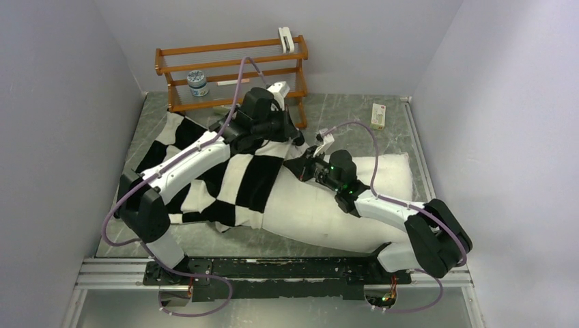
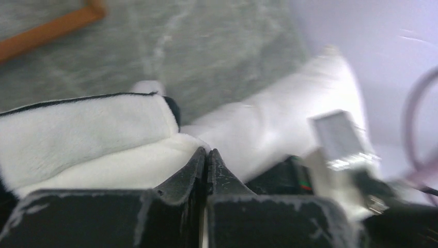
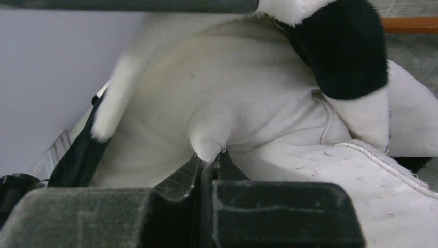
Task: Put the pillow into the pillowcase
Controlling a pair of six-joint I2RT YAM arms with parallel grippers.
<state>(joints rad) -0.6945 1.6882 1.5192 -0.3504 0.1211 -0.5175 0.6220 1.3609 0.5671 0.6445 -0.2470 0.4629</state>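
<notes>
the plump plain white pillow [image 1: 321,215] lies across the middle and right of the grey marbled table [image 1: 348,113], its left end covered by the black-and-white checkered plush pillowcase [image 1: 254,179], which spreads toward the upper left. the left gripper [image 2: 207,155], at the pillowcase's far edge near centre, has its jaws pressed together against white plush; whether cloth is caught there cannot be told. the right gripper [image 3: 209,154], just right of centre, pinches a pucker of smooth cream cloth, seemingly the pillow's own cover.
</notes>
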